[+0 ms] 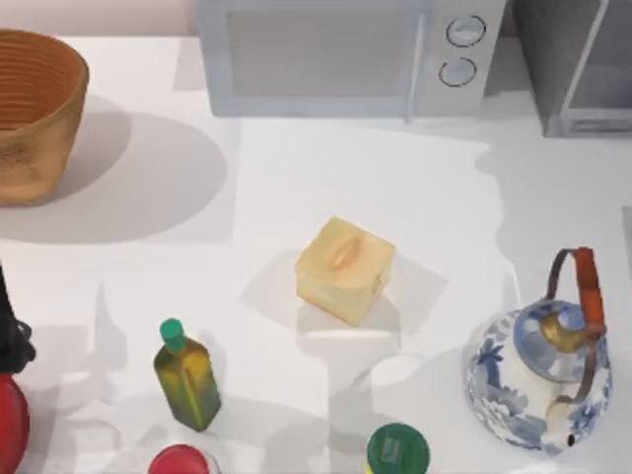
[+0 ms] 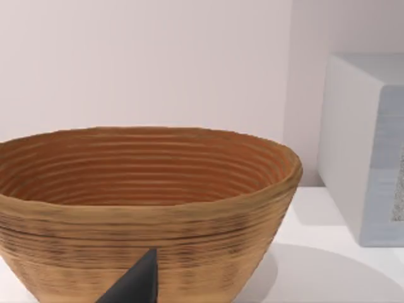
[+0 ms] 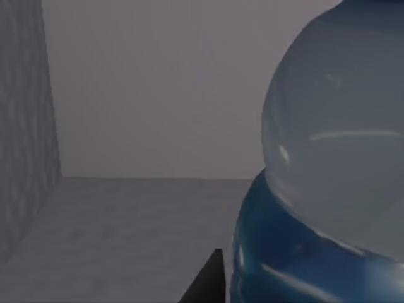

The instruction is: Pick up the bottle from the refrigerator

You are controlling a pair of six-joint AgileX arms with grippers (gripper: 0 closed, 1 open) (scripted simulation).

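Observation:
The bottle (image 3: 334, 158) looms very close in the right wrist view, with a pale translucent rounded body above a deep blue band. It stands on the grey floor inside the refrigerator (image 3: 25, 126), and my right gripper (image 3: 205, 281) is right beside its lower part. In the top view the refrigerator (image 1: 578, 69) is the grey cabinet at the back right corner, with its paler framed door panel. My left arm (image 1: 10, 336) is parked at the table's left edge, and its gripper (image 2: 136, 284) faces the basket.
A woven basket (image 1: 35, 114) stands back left and a white microwave (image 1: 346, 54) at the back centre. A yellow box (image 1: 344, 269) lies mid-table. Along the front are an olive-green bottle (image 1: 188, 380), a red cap (image 1: 180, 461), a green lid (image 1: 398, 449) and a blue-and-white kettle (image 1: 543, 370).

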